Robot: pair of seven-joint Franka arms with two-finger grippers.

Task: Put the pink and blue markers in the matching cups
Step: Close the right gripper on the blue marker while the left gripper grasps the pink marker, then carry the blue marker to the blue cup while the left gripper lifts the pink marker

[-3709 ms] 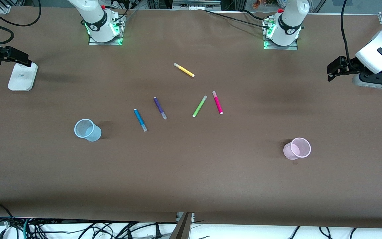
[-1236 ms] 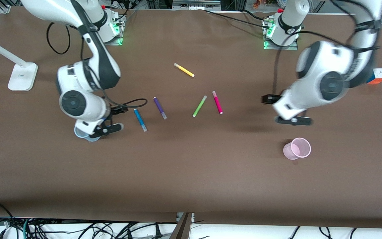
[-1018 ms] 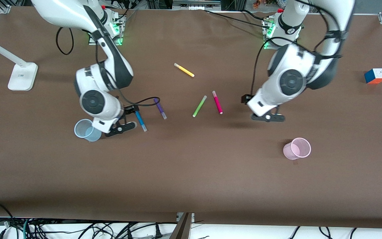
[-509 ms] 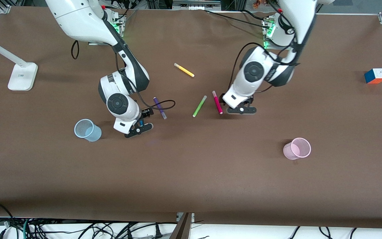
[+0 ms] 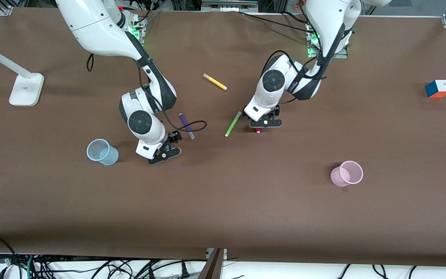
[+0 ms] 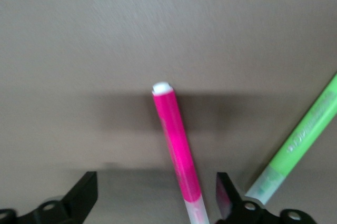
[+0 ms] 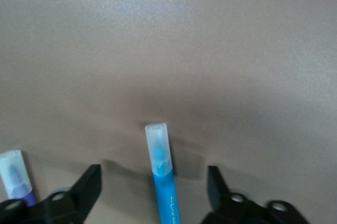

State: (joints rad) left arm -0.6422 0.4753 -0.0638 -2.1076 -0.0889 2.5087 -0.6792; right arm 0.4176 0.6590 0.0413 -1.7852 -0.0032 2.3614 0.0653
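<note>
The left gripper [image 5: 260, 123] hangs low over the pink marker [image 6: 178, 150], its two black fingers [image 6: 80, 196] spread wide with the marker lying on the table [image 5: 223, 201] between them, touching neither; in the front view only the marker's tip [image 5: 257, 131] shows past the gripper. The lime green marker [image 5: 233, 123] lies just beside it, toward the right arm's end of the table, and in the left wrist view faint printing runs along its barrel [image 6: 300, 142] but cannot be read. The right gripper [image 5: 163, 151] is low over the blue marker [image 7: 162, 179], jaws likewise wide apart with the marker's greyish cap between them and no contact that can be seen; the front view hides this marker under the gripper. Taking the lime green marker as landmark: the dark purple marker [image 5: 186, 126] lies toward the right arm's end from it, the yellow marker [image 5: 215, 81] farther from the front camera, the pale blue cup [image 5: 102, 152] well apart toward the right arm's end and nearer the camera, the pale pink cup [image 5: 347, 173] well apart toward the left arm's end and nearer the camera. Both cups stand holding nothing. A colour cube [image 5: 438, 88] and a white lamp base [image 5: 26, 89] sit near the table's two ends
</note>
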